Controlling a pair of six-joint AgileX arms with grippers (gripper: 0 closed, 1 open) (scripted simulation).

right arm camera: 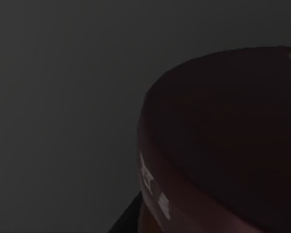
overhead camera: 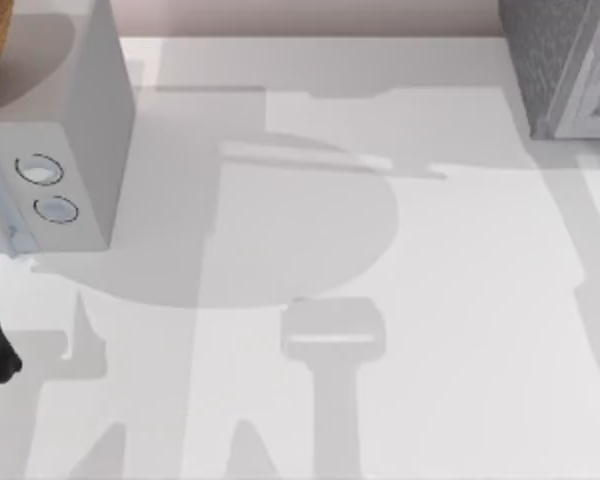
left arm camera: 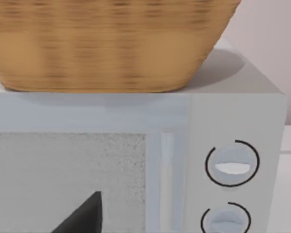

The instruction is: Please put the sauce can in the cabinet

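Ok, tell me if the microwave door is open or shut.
Shut, as far as shows: in the left wrist view the microwave door sits flush with the dial panel, no gap beside it.

Basket (left arm camera: 102, 43) atop microwave (overhead camera: 70, 150) at table's (overhead camera: 430, 330) left; cabinet (overhead camera: 565, 65) at far right.

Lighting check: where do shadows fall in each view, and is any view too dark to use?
Top view: a broad round shadow and arm-shaped shadows lie across the white table. Left wrist view: the tan woven basket casts a soft shadow on top of the pale grey microwave. Right wrist view: dark.
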